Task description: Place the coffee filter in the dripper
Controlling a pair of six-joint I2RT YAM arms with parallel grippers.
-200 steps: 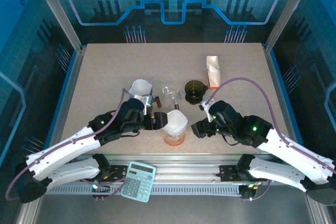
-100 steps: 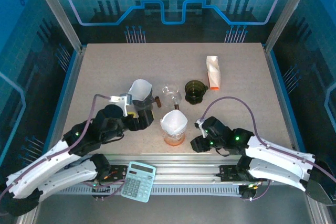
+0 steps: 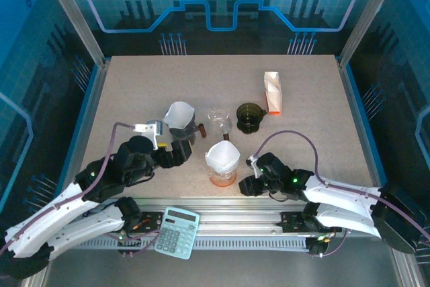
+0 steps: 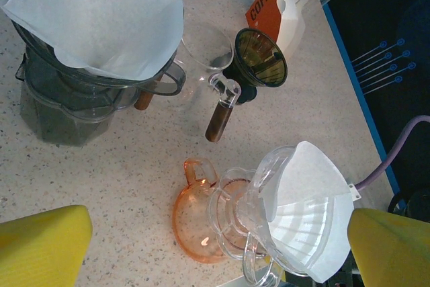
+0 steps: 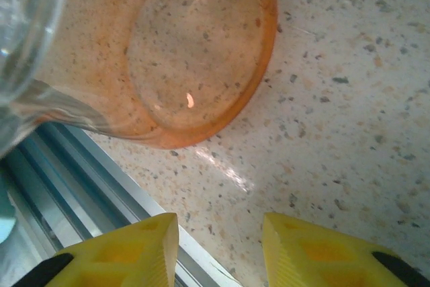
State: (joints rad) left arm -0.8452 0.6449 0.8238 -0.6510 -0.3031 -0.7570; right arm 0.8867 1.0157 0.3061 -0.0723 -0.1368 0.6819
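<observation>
The white coffee filter (image 3: 224,154) sits open inside the clear dripper (image 4: 269,183), which stands on an orange glass server (image 3: 222,178). In the left wrist view the filter (image 4: 312,210) lines the cone and its rim sticks out past the dripper's edge. My left gripper (image 3: 176,154) is just left of the dripper, open and holding nothing; its yellow fingers (image 4: 40,247) frame the left wrist view. My right gripper (image 3: 247,185) lies low at the server's right, near the table's front edge. Its fingers (image 5: 127,253) stand apart with bare table between them.
A second white filter (image 4: 101,18) rests in a dripper on a dark pitcher (image 3: 180,126). Behind stand a clear glass funnel with a brown handle (image 3: 220,122), a dark green dripper (image 3: 248,115) and a coffee box (image 3: 272,92). A calculator (image 3: 177,232) lies on the front rail.
My left gripper has opened a little wider and drawn back left. My right gripper has pulled back toward the front edge, its jaws narrowing.
</observation>
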